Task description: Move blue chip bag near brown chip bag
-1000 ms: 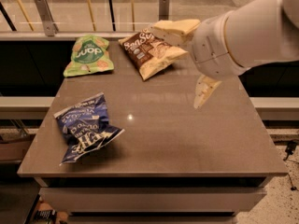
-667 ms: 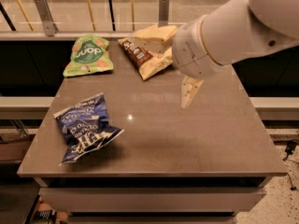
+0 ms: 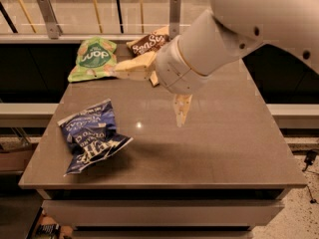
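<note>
The blue chip bag (image 3: 89, 136) lies crumpled on the front left of the brown table (image 3: 224, 148). The brown chip bag (image 3: 148, 43) lies at the table's back edge, with its lower part hidden behind my arm. My gripper (image 3: 148, 96) hangs above the middle of the table, between the two bags. It is open and empty. One cream finger (image 3: 133, 67) points left and the other finger (image 3: 182, 108) points down. The gripper is to the right of the blue bag and higher than it, not touching it.
A light green chip bag (image 3: 93, 59) lies at the back left of the table, next to the brown bag. Railing posts (image 3: 47, 14) stand behind the table. My white arm (image 3: 239, 29) fills the upper right.
My arm and open gripper have moved left across the table, toward the blue bag's side, covering more of the brown bag. The bags have not moved.
</note>
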Available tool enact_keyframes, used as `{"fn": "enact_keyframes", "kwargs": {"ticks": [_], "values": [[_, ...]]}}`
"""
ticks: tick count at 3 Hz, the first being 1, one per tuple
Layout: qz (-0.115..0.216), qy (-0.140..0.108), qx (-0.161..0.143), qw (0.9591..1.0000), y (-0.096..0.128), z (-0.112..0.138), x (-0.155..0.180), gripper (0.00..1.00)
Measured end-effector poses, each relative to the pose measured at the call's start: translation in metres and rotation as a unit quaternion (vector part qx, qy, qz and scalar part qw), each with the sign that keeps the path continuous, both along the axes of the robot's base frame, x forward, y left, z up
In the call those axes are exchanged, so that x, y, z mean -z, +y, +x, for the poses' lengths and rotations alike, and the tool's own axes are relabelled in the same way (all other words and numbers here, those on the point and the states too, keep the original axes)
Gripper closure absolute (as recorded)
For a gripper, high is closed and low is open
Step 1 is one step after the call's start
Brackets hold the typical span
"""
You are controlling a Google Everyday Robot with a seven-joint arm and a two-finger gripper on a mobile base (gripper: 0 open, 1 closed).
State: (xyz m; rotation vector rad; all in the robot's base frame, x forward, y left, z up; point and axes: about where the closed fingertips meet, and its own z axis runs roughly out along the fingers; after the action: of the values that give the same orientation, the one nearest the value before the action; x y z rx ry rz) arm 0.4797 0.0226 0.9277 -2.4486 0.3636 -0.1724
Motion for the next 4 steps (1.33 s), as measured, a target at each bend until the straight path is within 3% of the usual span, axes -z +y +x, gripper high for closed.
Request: {"fn": "enact_keyframes", "kwargs": {"ticks": [1, 2, 4], "values": [[-0.003, 0.016, -0.041, 0.999, 0.02, -0.005, 0.018, 0.0], [0.008, 0.026, -0.064, 0.9976, 0.039, -0.01, 0.033, 0.0], [0.085, 0.06, -0.076, 0.9917, 0.07, -0.016, 0.061, 0.0]]}}
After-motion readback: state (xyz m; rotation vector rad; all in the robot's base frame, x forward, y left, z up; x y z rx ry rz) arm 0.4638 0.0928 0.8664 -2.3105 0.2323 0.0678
